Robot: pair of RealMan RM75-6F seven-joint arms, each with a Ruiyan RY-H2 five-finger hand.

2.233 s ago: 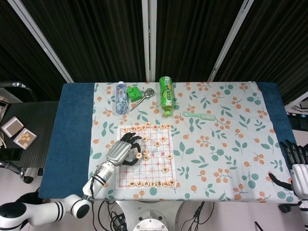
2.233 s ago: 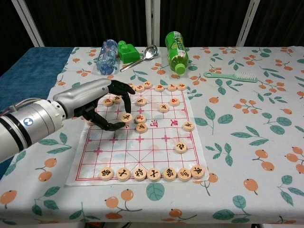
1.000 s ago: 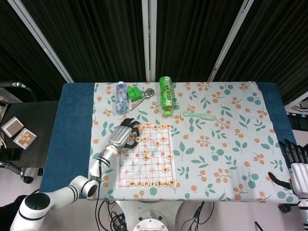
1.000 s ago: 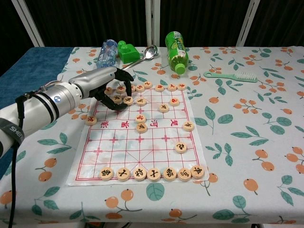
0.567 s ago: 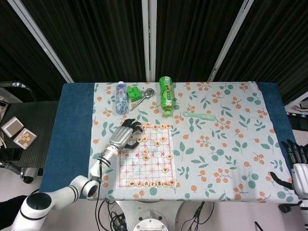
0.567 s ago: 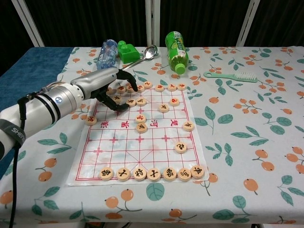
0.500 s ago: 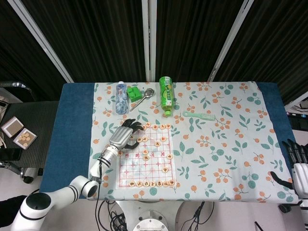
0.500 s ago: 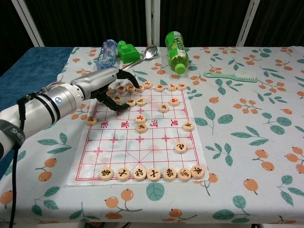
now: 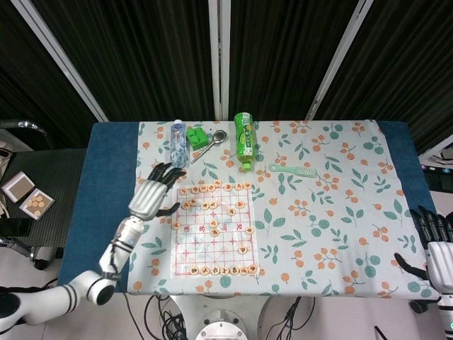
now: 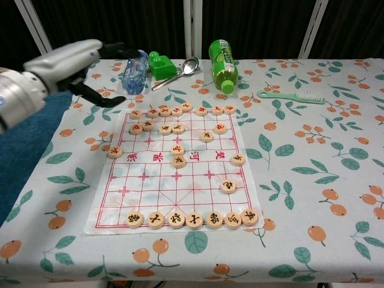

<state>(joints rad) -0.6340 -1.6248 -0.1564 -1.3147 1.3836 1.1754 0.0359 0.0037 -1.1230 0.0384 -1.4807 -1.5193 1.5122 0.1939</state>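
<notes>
The left robot hand [image 9: 151, 196] hovers with fingers spread wide and nothing in it, off the chess board [image 10: 180, 174] at about ten o'clock, near the clear water bottle [image 10: 134, 70]. The right robot hand [image 9: 440, 248] rests open at the desk's [image 9: 340, 212] four o'clock corner, well apart from everything. The wooden chess pieces [image 10: 178, 128] look part-arranged: the far and near rows are lined up, but several lie scattered mid-board and one piece [image 10: 114, 152] sits on the nine o'clock edge, so sorting seems unfinished.
</notes>
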